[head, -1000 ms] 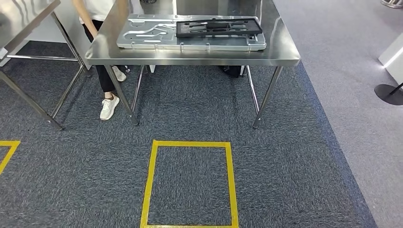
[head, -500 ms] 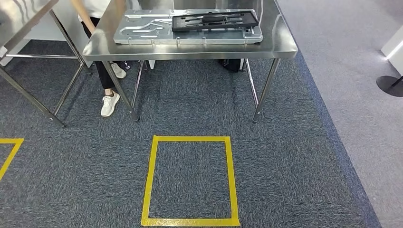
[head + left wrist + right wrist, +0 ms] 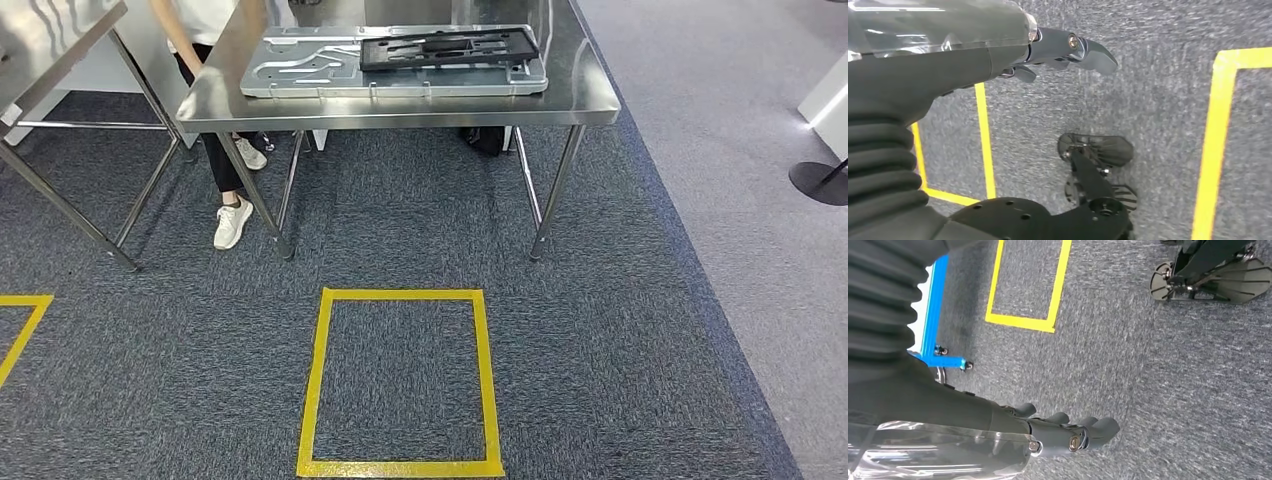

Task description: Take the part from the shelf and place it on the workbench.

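Nearest: left robot hand [image 3: 1068,50] and right robot hand [image 3: 1068,432] hang over the carpet, fingers fairly straight and side by side, holding nothing, touching nothing. Yellow floor square [image 3: 400,380] just ahead, bench [image 3: 590,100] beyond it. On the bench a grey metal tray [image 3: 300,65] with a black part [image 3: 445,47] lying on top, probably the task part. Person's legs [image 3: 228,190] at the left side of the bench. Risk: overshooting the square would bump the bench; person is close.

left hand [image 3: 1068,50] – dark grey fingers, silver screw | right hand [image 3: 1068,432] – grey, ribbed cover
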